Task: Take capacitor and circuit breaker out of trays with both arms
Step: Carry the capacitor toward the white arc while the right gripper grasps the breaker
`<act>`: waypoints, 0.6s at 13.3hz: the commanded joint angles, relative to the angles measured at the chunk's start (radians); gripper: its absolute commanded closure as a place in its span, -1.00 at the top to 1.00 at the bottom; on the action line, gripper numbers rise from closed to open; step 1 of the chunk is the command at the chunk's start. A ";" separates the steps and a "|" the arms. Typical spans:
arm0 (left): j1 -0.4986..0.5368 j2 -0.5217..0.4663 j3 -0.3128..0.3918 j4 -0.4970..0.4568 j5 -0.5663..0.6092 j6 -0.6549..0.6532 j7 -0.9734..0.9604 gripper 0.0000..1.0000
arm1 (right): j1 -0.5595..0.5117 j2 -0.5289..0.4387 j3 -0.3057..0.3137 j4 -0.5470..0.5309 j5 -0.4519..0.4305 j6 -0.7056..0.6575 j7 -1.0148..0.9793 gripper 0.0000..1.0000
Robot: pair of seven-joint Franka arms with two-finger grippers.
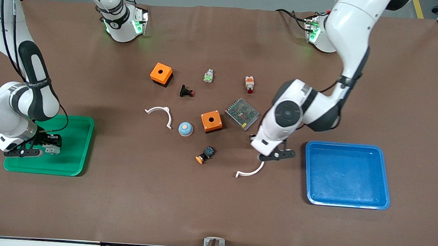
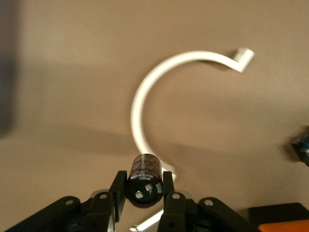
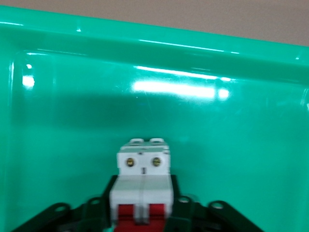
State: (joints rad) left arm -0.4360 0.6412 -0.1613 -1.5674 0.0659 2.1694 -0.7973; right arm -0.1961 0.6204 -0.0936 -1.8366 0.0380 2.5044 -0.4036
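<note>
You have one capacitor (image 2: pixel 144 180), pinched between the fingers of the left gripper (image 2: pixel 144 193) over the table, above one of two white curved clips (image 1: pixel 249 173) that lies just beside the single blue tray (image 1: pixel 345 201). Your one breaker (image 3: pixel 143 186) is clamped in the right gripper (image 3: pixel 142 212), low over the single green tray (image 1: pixel 72 167) at the right arm's end. The other clip (image 1: pixel 160 113) lies near the table's middle among two orange boxes (image 1: pixel 161 74) (image 1: pixel 211 121), one metal mesh module (image 1: pixel 242 113) and several small push-buttons.
</note>
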 commanded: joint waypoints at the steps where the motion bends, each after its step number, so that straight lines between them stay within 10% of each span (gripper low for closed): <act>1: -0.047 0.043 0.013 0.023 0.015 0.052 -0.089 -1.00 | -0.019 -0.027 0.018 0.020 0.022 -0.043 -0.038 -1.00; 6: -0.118 0.112 0.019 0.023 0.015 0.171 -0.186 -0.97 | -0.003 -0.111 0.021 0.182 0.028 -0.433 0.017 -1.00; 8: -0.122 0.124 0.019 0.023 0.015 0.182 -0.197 -0.61 | 0.036 -0.165 0.037 0.136 0.077 -0.470 0.109 -1.00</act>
State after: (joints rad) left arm -0.5458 0.7504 -0.1553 -1.5647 0.0660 2.3399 -0.9677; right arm -0.1894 0.5177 -0.0764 -1.6450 0.0771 2.0571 -0.3685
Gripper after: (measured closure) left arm 0.661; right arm 0.604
